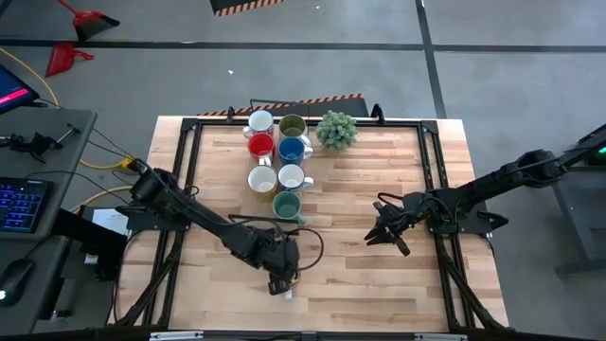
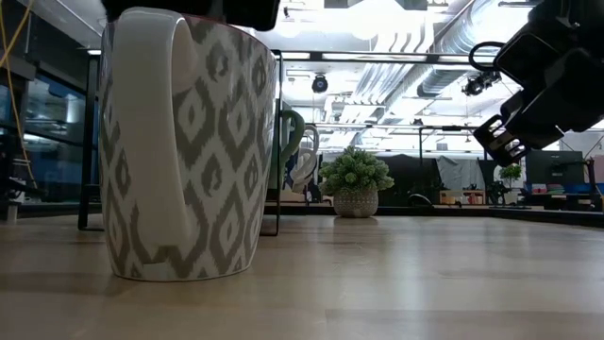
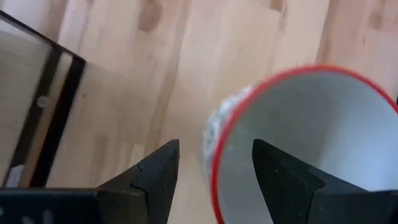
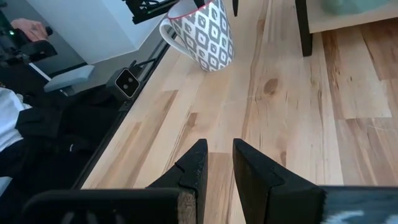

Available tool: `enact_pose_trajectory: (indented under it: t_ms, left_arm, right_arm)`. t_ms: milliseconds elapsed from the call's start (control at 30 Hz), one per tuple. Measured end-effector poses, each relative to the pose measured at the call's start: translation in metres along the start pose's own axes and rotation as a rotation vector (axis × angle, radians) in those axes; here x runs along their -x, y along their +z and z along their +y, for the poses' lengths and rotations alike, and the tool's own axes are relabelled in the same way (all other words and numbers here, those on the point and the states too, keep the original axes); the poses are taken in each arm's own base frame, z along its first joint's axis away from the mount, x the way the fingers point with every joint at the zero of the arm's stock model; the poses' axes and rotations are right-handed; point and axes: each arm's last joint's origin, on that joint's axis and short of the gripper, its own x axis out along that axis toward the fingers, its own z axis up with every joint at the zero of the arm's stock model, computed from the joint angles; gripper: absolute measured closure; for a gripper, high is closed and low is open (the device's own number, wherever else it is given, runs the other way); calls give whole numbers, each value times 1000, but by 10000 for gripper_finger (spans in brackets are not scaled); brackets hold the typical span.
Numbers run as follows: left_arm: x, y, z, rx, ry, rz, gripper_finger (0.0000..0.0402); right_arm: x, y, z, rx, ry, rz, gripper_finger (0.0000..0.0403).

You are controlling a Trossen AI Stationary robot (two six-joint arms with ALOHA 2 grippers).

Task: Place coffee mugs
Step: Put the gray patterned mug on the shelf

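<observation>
A white mug with a grey diamond pattern and a red rim [image 2: 189, 151] stands upright on its base near the table's front edge. My left gripper [image 1: 282, 278] hangs over it, open and pointing steeply down. One finger [image 3: 155, 180] is outside the mug's wall [image 3: 214, 143] and the other [image 3: 286, 180] is inside the mouth; no touch shows. Several other mugs stand together at the far middle: white [image 1: 258, 121], olive [image 1: 292, 125], red [image 1: 260, 146], blue [image 1: 292, 149], teal [image 1: 287, 205]. My right gripper [image 1: 383, 233] waits at the right, slightly open and empty.
A small potted plant [image 1: 336, 130] stands beside the mug group at the far edge. A black frame rail [image 1: 187, 161] runs around the tabletop. Bare wood [image 1: 350, 189] lies between the two grippers and the mug group.
</observation>
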Motion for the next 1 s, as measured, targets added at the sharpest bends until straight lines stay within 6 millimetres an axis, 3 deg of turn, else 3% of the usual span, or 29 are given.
enact_pose_trajectory:
  t_ms: [333, 500, 700, 1000]
  left_arm:
    - [-2, 8, 10, 30, -8, 11, 237]
    - [-2, 7, 9, 4, -35, 34, 289]
    - [-2, 4, 8, -39, -88, 90, 384]
    - [3, -2, -2, -169, -117, 108, 391]
  right_arm:
    - [0, 0, 0, 0, 0, 0, 345]
    - [0, 0, 0, 0, 0, 0, 345]
    - [0, 0, 0, -1, -2, 2, 345]
    - [0, -2, -1, -5, -8, 18, 345]
